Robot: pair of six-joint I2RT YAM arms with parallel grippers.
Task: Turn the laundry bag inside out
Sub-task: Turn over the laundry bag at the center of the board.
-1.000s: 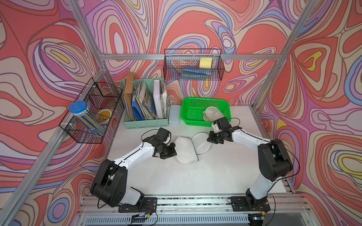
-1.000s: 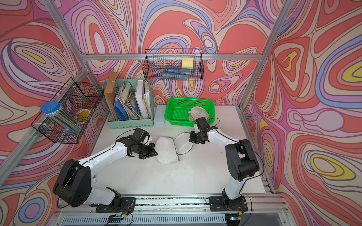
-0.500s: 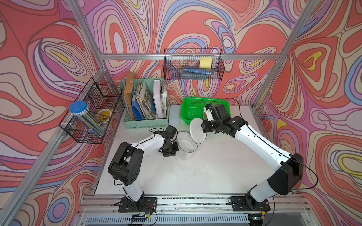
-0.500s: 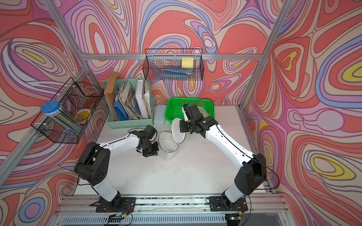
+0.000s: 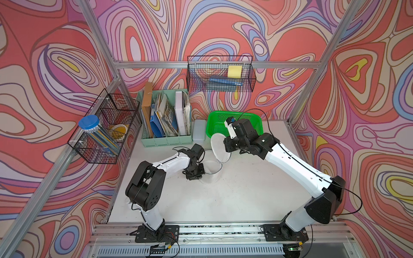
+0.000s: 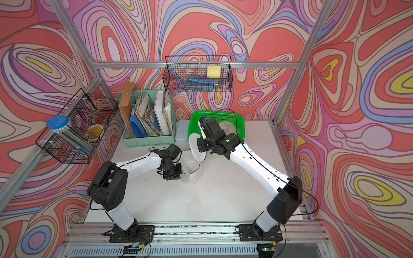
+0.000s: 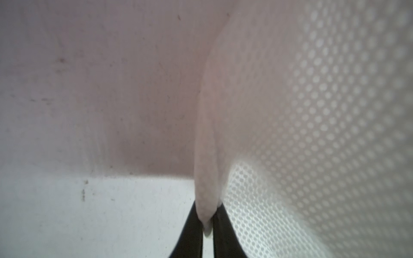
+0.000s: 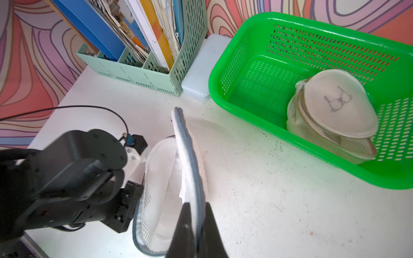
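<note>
A fold of the laundry bag's side sits pinched in the left gripper's point(image 7: 207, 214) jaws. The right gripper point(image 8: 197, 207) is clamped on its round flap point(image 8: 186, 154), held upright. The bag stands mouth-up on the white table point(image 5: 234, 201), near the green basket point(image 5: 215, 125).

White mesh laundry bag point(image 8: 154, 172), green basket point(image 8: 243, 67)

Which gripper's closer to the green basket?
Right. The right gripper holds the flap of the laundry bag just in front of the green basket; the left gripper sits at the bag's side, farther out.
</note>
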